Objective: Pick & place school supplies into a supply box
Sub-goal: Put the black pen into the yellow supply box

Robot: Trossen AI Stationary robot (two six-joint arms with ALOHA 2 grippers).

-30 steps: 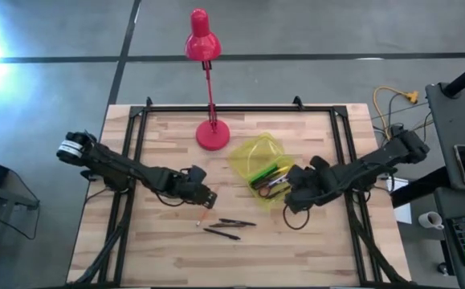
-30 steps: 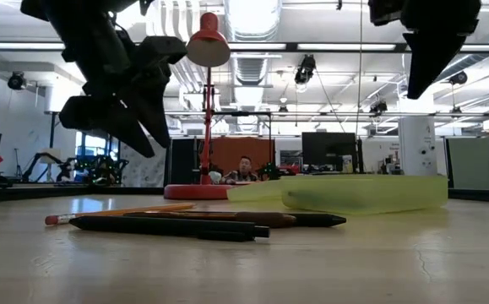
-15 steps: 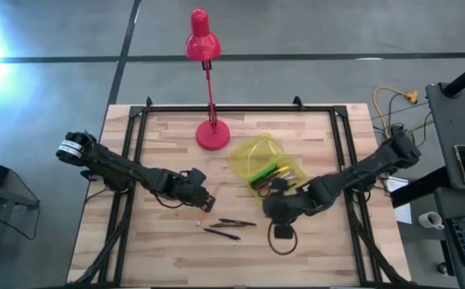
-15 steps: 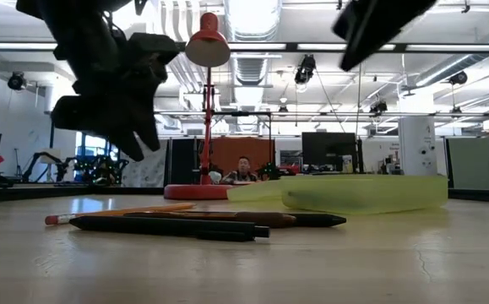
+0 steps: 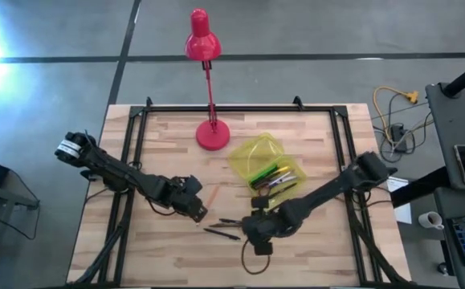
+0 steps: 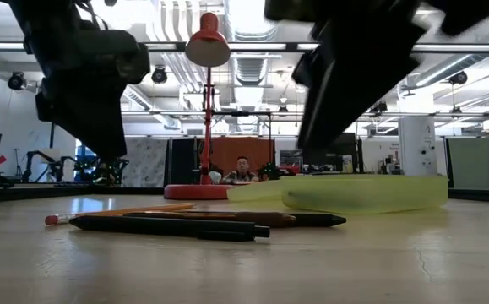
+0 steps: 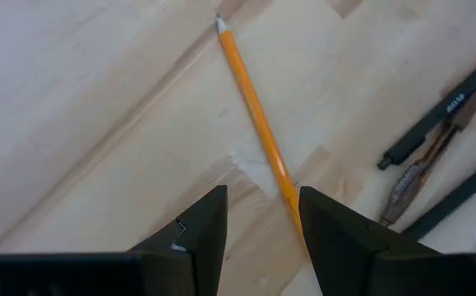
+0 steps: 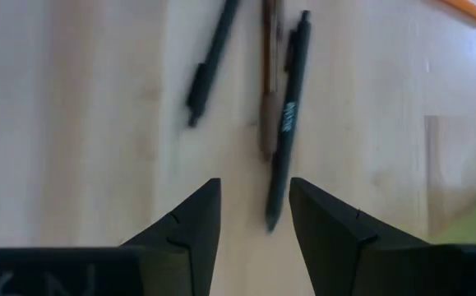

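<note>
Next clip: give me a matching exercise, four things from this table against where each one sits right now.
Things:
1. orange pencil
2. red desk lamp
3. supply box
4. left gripper

Places:
A. far edge of the table, middle
B. over the pencil's eraser end
C. flat on bare wood, left of the dark pens
D. right of the lamp base, holding supplies

Pairs: 1-C, 2-A, 3-D, 4-B

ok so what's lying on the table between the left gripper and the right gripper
In the high view, the loose pens and the orange pencil lie on bare wood between the left gripper and the right gripper; neither gripper holds anything.
</note>
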